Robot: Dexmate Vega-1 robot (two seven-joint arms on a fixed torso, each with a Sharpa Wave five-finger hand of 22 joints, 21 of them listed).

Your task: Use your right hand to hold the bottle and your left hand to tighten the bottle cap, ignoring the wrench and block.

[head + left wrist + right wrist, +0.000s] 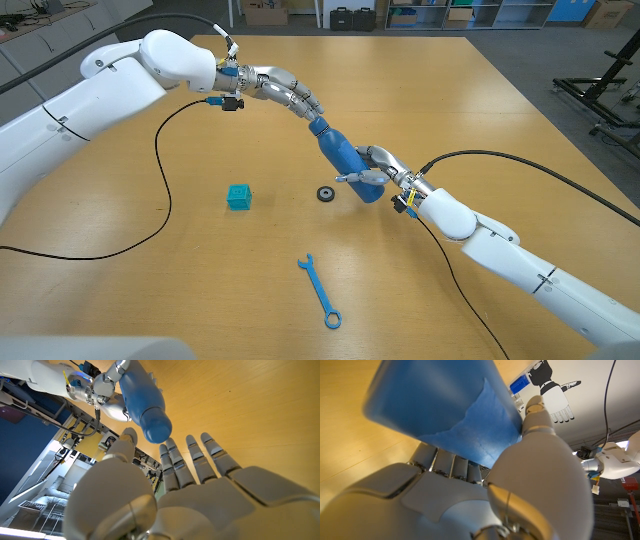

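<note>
Right hand (378, 168) clamps the blue plastic bottle (345, 158) by its lower body, holding it tilted above the wooden desk (480, 110) with the neck end aimed up toward the left hand (290, 92); probably angled that way so the top is presented to the other arm. In the right wrist view fingers and thumb wrap the bottle firmly. Left hand has fingers apart, holding nothing, fingertips (192, 442) just at the bottle's top end, likely lining up for the twist. Small black ring-shaped cap-like piece (326, 194) lies on the desk near the bottle base. Teal cube block (238, 197) and blue wrench (320, 291) sit well apart, untouched.
</note>
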